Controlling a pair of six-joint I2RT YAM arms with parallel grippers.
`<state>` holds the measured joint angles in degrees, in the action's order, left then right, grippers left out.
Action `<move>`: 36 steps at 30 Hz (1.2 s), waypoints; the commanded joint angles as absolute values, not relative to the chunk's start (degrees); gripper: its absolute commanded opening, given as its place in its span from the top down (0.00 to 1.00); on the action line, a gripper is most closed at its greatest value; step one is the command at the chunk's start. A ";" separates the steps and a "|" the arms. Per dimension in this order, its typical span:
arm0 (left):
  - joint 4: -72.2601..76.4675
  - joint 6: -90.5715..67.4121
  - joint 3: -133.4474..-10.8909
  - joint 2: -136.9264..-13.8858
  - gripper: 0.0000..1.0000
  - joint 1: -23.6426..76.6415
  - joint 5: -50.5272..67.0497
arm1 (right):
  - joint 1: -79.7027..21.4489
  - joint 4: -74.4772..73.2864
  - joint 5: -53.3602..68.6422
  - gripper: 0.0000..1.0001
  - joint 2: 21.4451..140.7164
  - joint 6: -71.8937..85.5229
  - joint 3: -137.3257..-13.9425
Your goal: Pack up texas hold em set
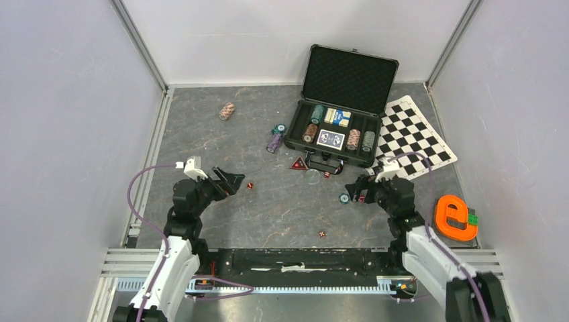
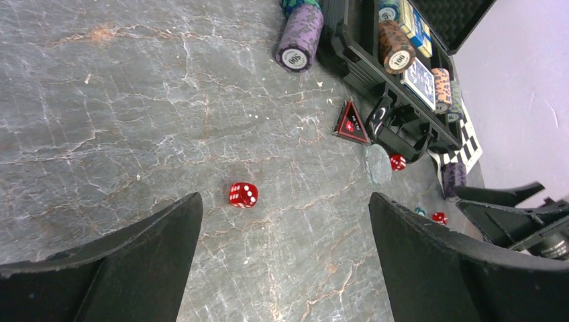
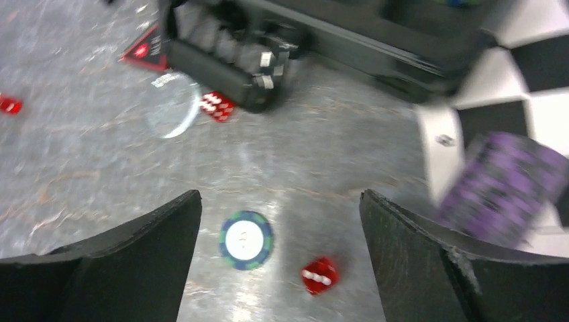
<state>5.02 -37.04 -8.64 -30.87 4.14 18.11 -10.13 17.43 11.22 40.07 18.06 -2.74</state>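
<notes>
The black case [image 1: 305, 143] lies open at the back right with chip stacks and blue card decks [image 1: 331, 139] inside. In front of it lie a red triangular marker [image 1: 298, 163] and scattered red dice. A purple chip stack [image 2: 299, 38] lies left of the case, a pink one [image 1: 227, 111] farther left. My left gripper [image 2: 285, 201] is open and empty, low over the table, with a die [image 2: 243, 194] ahead of the gap between its fingers. My right gripper [image 3: 280, 196] is open and empty; a blue-green chip [image 3: 245, 239] and a die [image 3: 319, 275] lie between its fingers.
A black-and-white checkered mat [image 1: 412, 137] lies right of the case, with another purple chip stack [image 3: 500, 188] at its near corner. An orange ring-shaped object [image 1: 456, 217] sits at the right edge. A clear disc [image 1: 313, 177] lies by the case handle [image 3: 228, 60]. One die [image 1: 322, 234] lies near the front.
</notes>
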 commanded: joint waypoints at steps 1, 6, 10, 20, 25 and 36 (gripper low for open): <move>8.70 -35.26 -8.44 -31.72 0.00 4.00 21.02 | -16.85 22.33 16.90 0.11 50.83 14.91 -13.45; 8.61 -35.31 -8.36 -31.39 0.00 3.97 21.28 | -23.24 26.13 17.23 0.31 63.28 17.21 -21.99; 8.61 -35.23 -8.35 -31.22 0.00 3.97 21.12 | -25.77 27.36 15.10 0.40 70.57 17.58 -28.40; 9.14 -35.69 -8.21 -31.92 0.00 4.00 20.96 | -29.61 26.84 10.95 0.61 89.11 17.11 -44.12; 9.23 -35.74 -8.20 -31.93 0.00 3.96 20.87 | -29.77 24.53 7.81 0.78 96.51 16.42 -51.18; 9.91 -35.69 -8.34 -33.06 0.00 3.96 21.12 | -29.78 20.31 -3.04 1.00 105.81 16.42 -59.36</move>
<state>7.01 -37.04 -8.27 -32.56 4.14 19.79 -29.63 21.47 3.81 103.74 16.64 -55.55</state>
